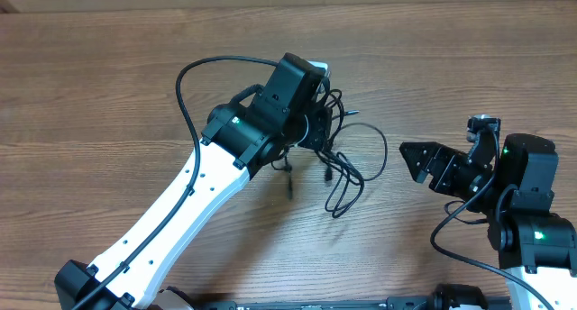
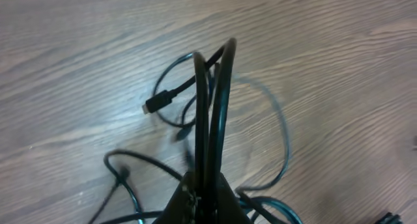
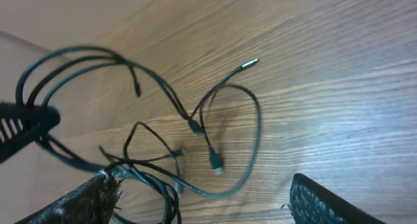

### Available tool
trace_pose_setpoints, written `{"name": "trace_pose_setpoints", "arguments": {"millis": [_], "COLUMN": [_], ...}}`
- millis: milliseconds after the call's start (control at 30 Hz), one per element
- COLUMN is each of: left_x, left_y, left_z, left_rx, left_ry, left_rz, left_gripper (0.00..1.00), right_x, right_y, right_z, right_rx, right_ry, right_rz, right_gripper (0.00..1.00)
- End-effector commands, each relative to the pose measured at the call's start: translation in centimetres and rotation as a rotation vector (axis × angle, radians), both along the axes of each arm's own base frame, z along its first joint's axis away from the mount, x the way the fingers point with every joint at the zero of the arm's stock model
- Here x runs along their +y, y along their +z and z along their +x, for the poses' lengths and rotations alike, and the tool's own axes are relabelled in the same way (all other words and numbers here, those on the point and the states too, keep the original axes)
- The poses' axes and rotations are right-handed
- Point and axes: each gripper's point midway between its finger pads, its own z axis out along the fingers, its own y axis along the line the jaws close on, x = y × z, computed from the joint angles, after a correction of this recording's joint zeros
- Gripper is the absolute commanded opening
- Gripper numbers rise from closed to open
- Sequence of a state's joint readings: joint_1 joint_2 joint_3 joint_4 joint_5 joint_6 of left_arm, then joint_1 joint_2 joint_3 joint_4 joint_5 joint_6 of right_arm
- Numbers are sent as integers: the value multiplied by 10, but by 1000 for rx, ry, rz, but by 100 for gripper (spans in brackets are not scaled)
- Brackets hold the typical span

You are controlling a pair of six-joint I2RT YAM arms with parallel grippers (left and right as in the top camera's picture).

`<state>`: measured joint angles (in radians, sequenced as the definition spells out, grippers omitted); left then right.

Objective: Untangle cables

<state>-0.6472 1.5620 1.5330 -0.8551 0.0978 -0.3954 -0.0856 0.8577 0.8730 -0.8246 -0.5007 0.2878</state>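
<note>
While left fingers (image 2: 177, 206) pinch the cables (image 2: 215, 107), right fingers (image 3: 326, 201) stand apart

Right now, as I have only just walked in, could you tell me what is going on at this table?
The left end effector is shut on a bunch of thin black cables, holding several strands up while loose loops and plug ends hang above the wooden table. The right end effector sits open off to the side, holding nothing. The cables look tangled, so the untangling is not done.
</note>
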Motion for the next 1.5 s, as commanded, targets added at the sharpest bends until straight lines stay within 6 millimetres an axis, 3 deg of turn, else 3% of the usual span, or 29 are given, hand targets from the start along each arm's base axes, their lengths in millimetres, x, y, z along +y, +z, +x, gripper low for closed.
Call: {"name": "trace_pose_setpoints", "arguments": {"millis": [0,167,367,967,1467], "left_x": [-18,-50,-71,-89,-108], "left_y": [31,55,77,117,138], "left_z": [-5,-22,-39,-43,-65], "left_rx": [-93,-206,-288,-406,-460], "left_ry": [-155,-445,-626,-708,-803], "left_rz": [-76,-181,-284,-433,-516], "left_gripper": [4,4,4,4,4], "right_x": [12,32,32,36,44], "right_y": [22,32,32,35,44], "right_z": [0,-10,-11,-12,-16], "right_rx": [-99,-180,-181,-185,-218], "right_ry": [112,283,286,303,353], "right_rz": [-5,10,13,34,77], "right_gripper": [82,82,82,78,78]}}
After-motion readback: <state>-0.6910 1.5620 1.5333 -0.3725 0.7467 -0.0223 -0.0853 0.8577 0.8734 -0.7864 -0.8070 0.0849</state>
